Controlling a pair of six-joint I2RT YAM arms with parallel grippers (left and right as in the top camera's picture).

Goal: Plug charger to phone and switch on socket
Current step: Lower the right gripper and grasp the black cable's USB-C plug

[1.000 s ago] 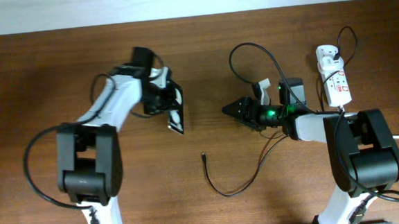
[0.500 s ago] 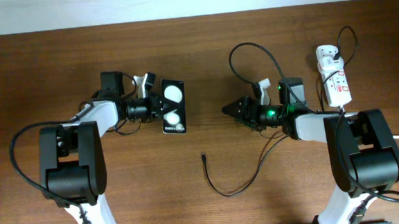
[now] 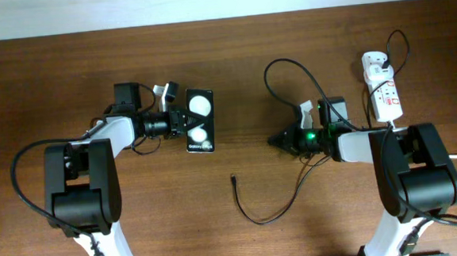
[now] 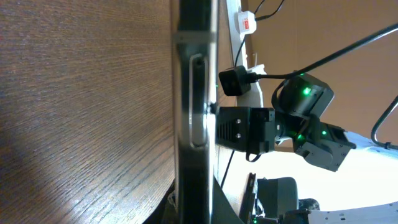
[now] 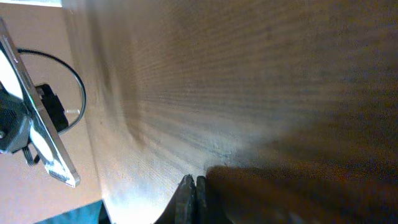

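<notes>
Find the charger (image 3: 260,221) loose on the worktop (image 3: 66,66), its connector tip (image 3: 232,178) off the nose of the right tool (image 3: 281,139): leftward and back toward the bases, near but apart. Note the tip's long axis roughly crosswise to that tool's reach. Read the right tool as clenched on nothing, fingertips (image 5: 191,186) pressed together. Place the phone (image 3: 200,118) farther left, apparently grasped along one long edge by the left tool (image 3: 180,121). Judge the right arm nearer the tip.
</notes>
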